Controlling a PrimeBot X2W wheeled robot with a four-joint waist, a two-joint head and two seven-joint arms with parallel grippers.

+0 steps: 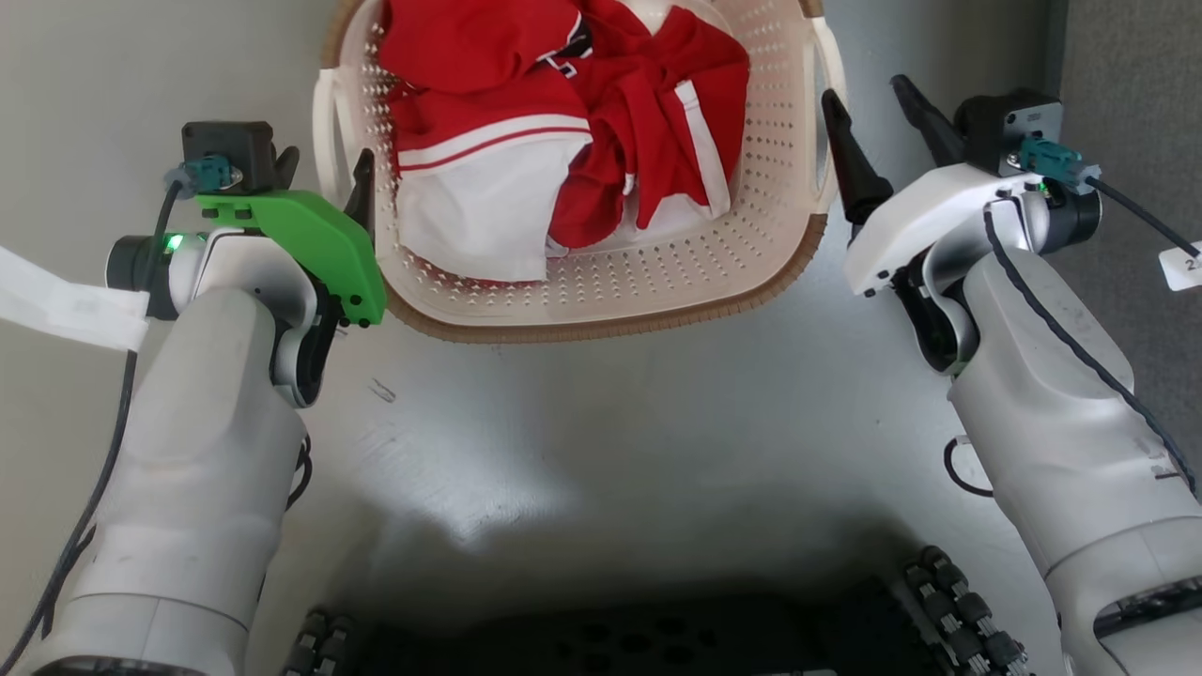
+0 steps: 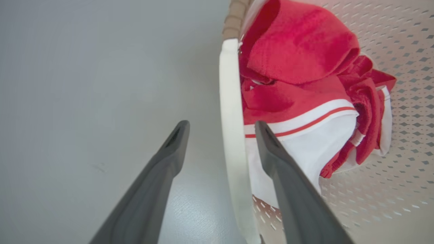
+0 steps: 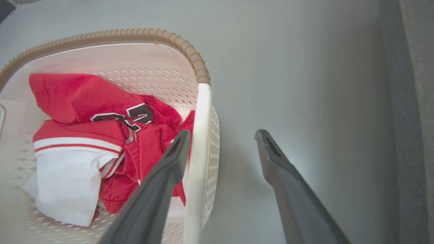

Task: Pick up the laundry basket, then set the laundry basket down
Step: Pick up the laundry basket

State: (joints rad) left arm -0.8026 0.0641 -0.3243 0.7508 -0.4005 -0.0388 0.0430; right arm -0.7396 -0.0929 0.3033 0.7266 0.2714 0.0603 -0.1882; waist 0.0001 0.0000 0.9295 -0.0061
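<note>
The left hand (image 1: pixel 327 160), open, straddles one handle (image 2: pixel 230 135) of the laundry basket (image 1: pixel 639 277). The right hand (image 1: pixel 865 89), open, straddles the other handle (image 3: pixel 198 152).

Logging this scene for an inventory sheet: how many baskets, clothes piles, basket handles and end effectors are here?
Basket: 1
Clothes pile: 1
Handles: 2, left handle, right handle
End effectors: 2, left end effector, right end effector
Total: 6
</note>
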